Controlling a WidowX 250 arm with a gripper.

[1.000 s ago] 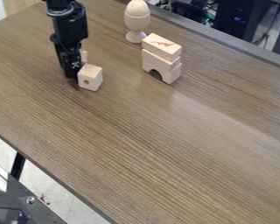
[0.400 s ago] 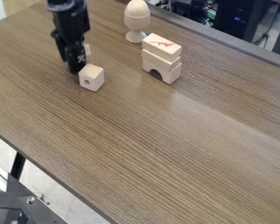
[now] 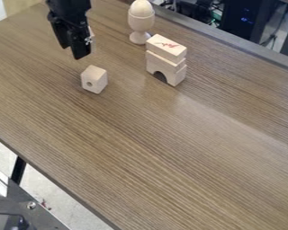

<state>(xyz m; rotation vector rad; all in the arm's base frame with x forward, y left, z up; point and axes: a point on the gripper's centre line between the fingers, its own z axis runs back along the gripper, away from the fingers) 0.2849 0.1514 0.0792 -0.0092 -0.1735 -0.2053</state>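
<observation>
The black two-finger gripper [image 3: 72, 52] is held above the wood-grain table [image 3: 152, 148], its fingertips modestly apart, with nothing seen gripped between them. Below it and slightly to the right in the view, toward the camera, the drilled wooden block [image 3: 95, 79] stands on the table, separated from the fingertips. Its slightly longer axis appears upright, and its round hole is turned toward the camera. To the gripper's right, well apart, a wooden arch block [image 3: 174, 78] is topped by a red-marked rectangular block [image 3: 166, 47]. Up and right, a wooden egg [image 3: 141, 7] is seated in an egg cup [image 3: 140, 21]. The arm is cut off by the top edge; a pale patch beside the gripper cannot be identified.
</observation>
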